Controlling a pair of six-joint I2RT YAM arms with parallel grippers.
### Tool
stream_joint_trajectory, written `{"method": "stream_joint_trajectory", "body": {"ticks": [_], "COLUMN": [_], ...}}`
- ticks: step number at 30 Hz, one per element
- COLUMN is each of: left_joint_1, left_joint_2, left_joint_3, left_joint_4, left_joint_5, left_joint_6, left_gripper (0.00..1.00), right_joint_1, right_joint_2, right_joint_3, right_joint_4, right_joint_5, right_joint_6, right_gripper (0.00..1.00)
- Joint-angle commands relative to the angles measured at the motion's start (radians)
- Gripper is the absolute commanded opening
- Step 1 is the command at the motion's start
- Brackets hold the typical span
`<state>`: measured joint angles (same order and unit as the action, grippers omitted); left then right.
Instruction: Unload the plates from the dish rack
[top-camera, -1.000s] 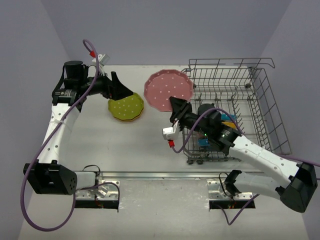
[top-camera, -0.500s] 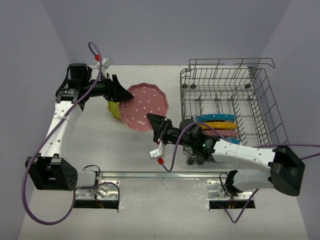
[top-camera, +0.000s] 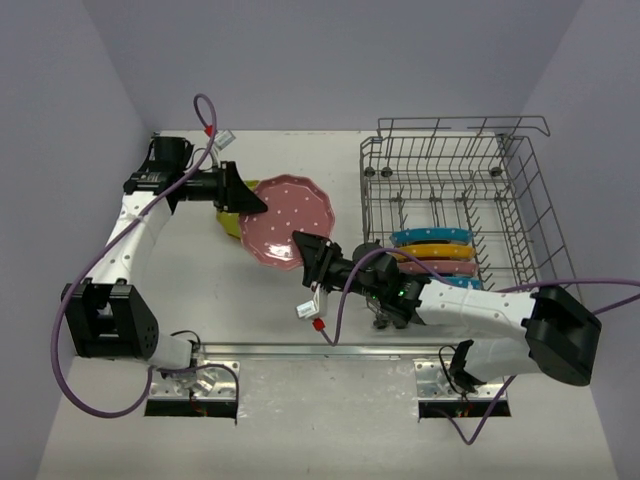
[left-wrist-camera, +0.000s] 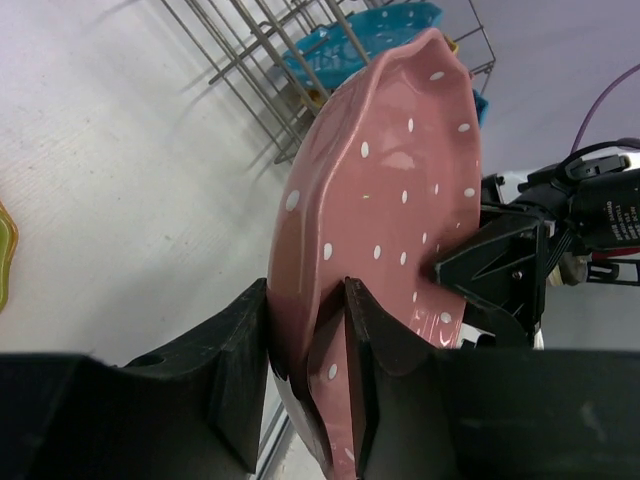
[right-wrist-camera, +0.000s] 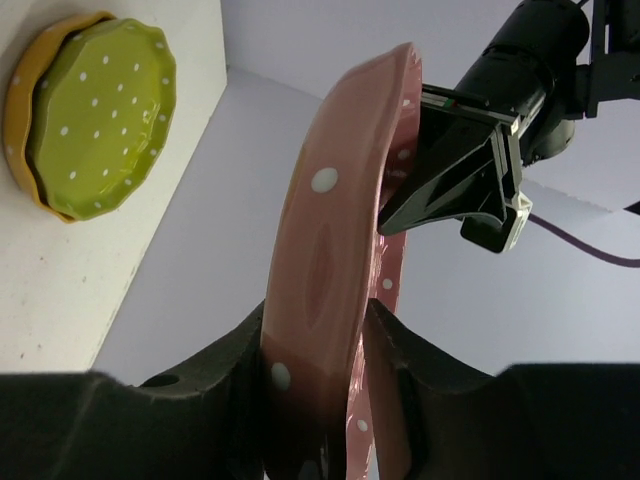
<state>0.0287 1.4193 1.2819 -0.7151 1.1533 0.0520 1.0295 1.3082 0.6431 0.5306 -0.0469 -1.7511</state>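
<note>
A pink plate hangs tilted above the table between both arms. My left gripper is shut on its left rim; the left wrist view has both fingers pressed against the plate. My right gripper sits at the plate's lower right rim. In the right wrist view that rim still lies between its fingers, with a gap at one finger, so it is open. The dish rack at the right holds blue, orange and pink plates on edge.
A green plate lies on a yellow plate on the table at the left, mostly hidden under the pink plate in the top view. Purple cables loop along both arms. The rack's raised wire sides stand close to the right arm.
The right arm has brought the pink plate left, away from the rack, to the left gripper. The left gripper has shut on its rim and the right jaws have loosened.
</note>
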Motion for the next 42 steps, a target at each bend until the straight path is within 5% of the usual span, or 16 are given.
{"method": "stream_joint_trajectory", "body": {"ticks": [1, 6, 13, 20, 35, 42], "left_joint_1": [-0.018, 0.07, 0.22, 0.228, 0.227, 0.225], "left_joint_2": [-0.011, 0.023, 0.106, 0.25, 0.491, 0.468], "left_joint_3": [-0.004, 0.013, 0.048, 0.06, 0.142, 0.125], "left_joint_4": [-0.018, 0.05, 0.221, 0.324, 0.43, 0.38], "left_joint_5": [0.072, 0.089, -0.017, -0.247, -0.405, -0.485], "left_joint_6": [0.075, 0.022, -0.146, -0.156, -0.165, -0.108], "left_gripper": [0.0, 0.0, 0.0, 0.0, 0.01, 0.59], "right_joint_1": [-0.003, -0.014, -0.053, -0.197, -0.47, -0.527], "right_joint_2": [-0.065, -0.105, -0.201, -0.259, -0.344, -0.22], "right_joint_3": [0.101, 0.097, 0.062, 0.234, 0.378, 0.53], "right_joint_4": [0.157, 0.036, -0.092, -0.43, -0.826, -1.314], "right_joint_5": [0.112, 0.195, 0.275, 0.356, 0.331, 0.225], "right_joint_6": [0.028, 0.098, 0.195, 0.572, 0.95, 1.02], "right_gripper": [0.63, 0.98, 0.99, 0.99, 0.99, 0.99]}}
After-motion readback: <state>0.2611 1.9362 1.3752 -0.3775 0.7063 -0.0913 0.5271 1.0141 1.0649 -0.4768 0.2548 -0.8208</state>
